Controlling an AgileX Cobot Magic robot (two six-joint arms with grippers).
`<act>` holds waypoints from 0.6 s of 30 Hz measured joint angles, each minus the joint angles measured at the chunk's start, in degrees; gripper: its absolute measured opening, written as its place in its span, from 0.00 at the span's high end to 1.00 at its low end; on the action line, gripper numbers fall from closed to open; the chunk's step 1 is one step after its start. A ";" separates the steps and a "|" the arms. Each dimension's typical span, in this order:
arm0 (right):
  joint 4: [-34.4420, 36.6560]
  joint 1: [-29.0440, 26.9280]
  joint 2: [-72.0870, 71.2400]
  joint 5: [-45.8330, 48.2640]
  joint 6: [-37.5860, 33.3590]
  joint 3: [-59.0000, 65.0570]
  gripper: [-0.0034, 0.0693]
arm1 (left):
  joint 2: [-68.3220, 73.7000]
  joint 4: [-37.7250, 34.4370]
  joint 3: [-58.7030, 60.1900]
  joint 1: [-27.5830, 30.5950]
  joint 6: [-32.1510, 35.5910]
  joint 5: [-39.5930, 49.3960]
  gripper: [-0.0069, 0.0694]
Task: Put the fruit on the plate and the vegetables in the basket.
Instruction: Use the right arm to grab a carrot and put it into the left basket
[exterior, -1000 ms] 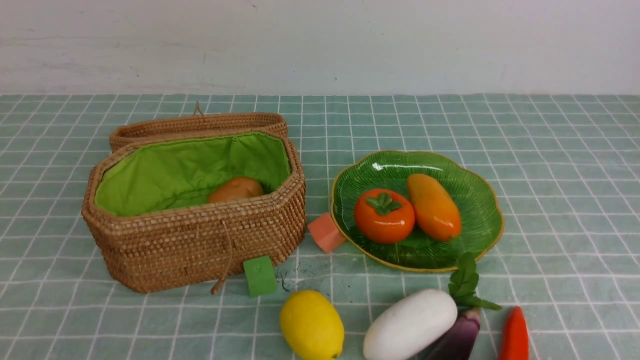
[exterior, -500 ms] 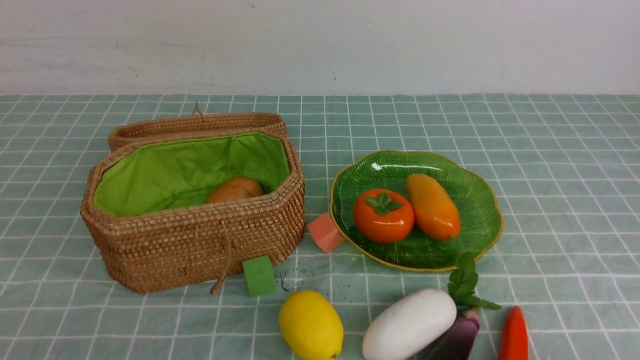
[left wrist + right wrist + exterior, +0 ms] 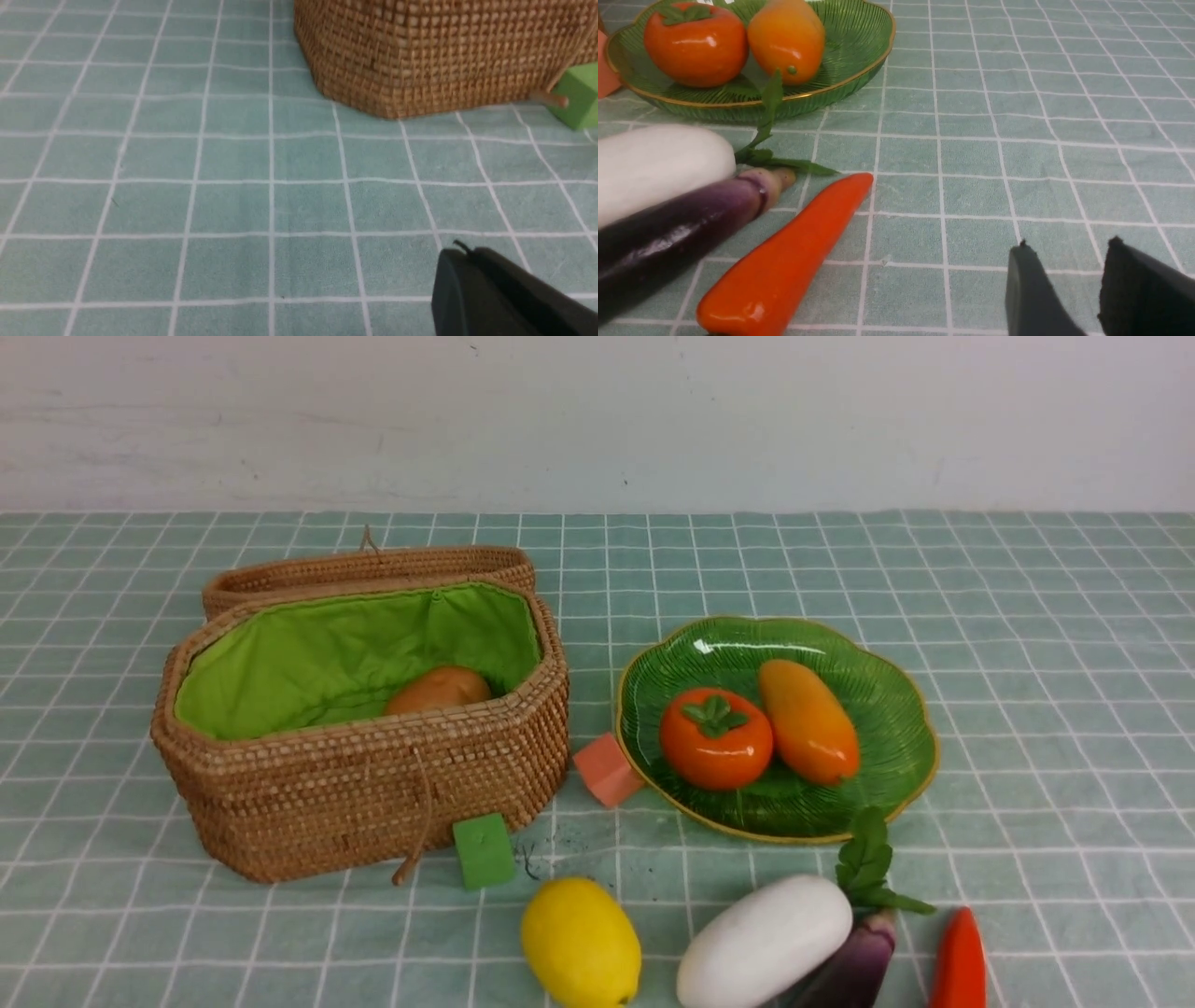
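On the green ribbed plate (image 3: 887,709) (image 3: 859,42) lie the persimmon (image 3: 716,739) (image 3: 696,44) and the mango (image 3: 808,721) (image 3: 787,39). Near the front edge sit the lemon (image 3: 581,943), the white oval vegetable (image 3: 764,941) (image 3: 654,163), the purple eggplant (image 3: 854,966) (image 3: 677,228) and the red pointed vegetable (image 3: 960,961) (image 3: 784,261). A brown potato (image 3: 439,689) rests inside the wicker basket (image 3: 355,793) (image 3: 420,56). My left gripper (image 3: 462,254) is shut and empty, low over the cloth near the basket's corner. Beside the red vegetable, my right gripper (image 3: 1066,247) is open and holds nothing.
A salmon cube (image 3: 609,770) sits between basket and plate. A green cube (image 3: 484,851) (image 3: 577,95) lies by the basket's cord. The wicker lid (image 3: 369,565) stands behind the basket. A green-checked cloth (image 3: 1027,616) covers the table, with a white wall behind.
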 joint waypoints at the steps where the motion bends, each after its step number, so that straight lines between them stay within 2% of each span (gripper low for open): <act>1: 0.00 0.00 0.00 0.00 0.00 0.00 0.62 | 0.00 0.10 0.00 0.02 0.31 -0.07 0.92; 18: -0.39 0.00 0.00 0.00 0.00 0.00 0.62 | 0.00 0.29 0.00 0.02 0.31 -0.07 0.92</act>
